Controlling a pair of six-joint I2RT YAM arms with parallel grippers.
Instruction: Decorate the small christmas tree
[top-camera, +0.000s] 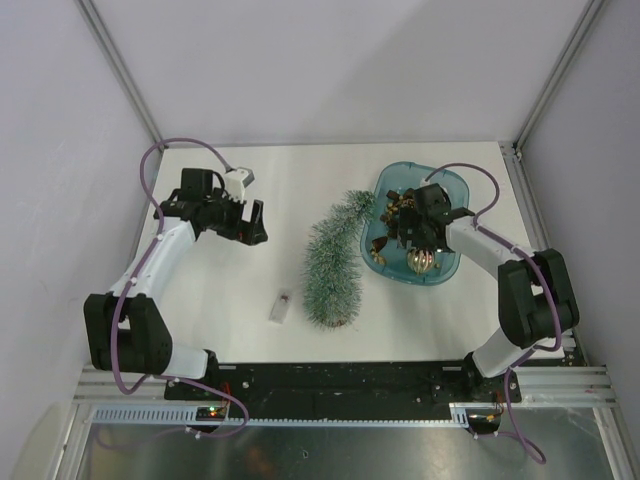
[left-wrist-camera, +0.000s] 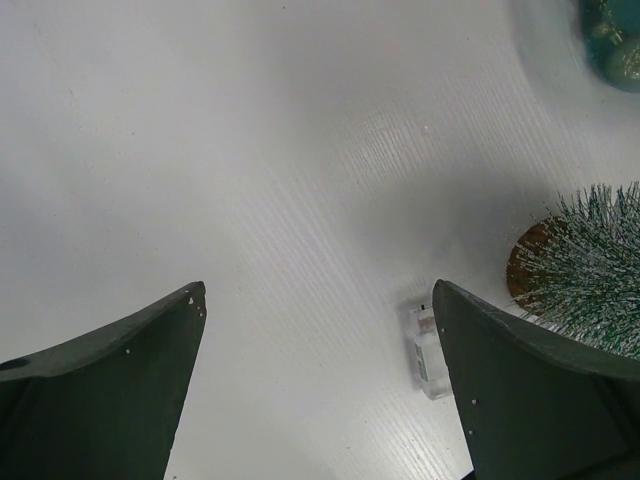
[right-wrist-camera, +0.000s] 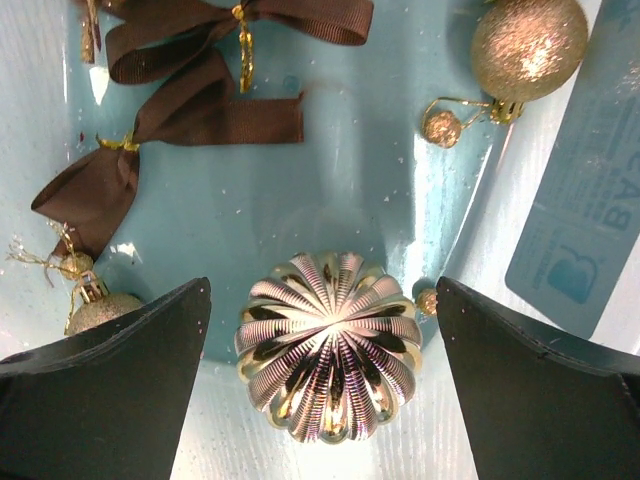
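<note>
Mid-table: the tree, lying on its side, tip toward the far right, wooden base toward the near edge. Reaches with its tip to just beside the blue tray; cannot tell whether touching. Shows again at the right edge of the left wrist view, with the base disc turned toward the camera.

Just left of the tree's base, apart from it: a small clear block, flat on the table and close to the right finger in the left wrist view.

Far left, well apart from the tree: the left gripper, fingers spread wide over bare table, grasping nothing.

Over the tray: the right gripper, fingers released and standing either side of a ribbed gold ball, with a gap on both sides.

Around that ball, inside the tray: brown bows at the far side, a glitter ball with a small gold bead beside it, and another glitter ball partly hidden behind the left finger. On the tray's right wall: a pale label.
</note>
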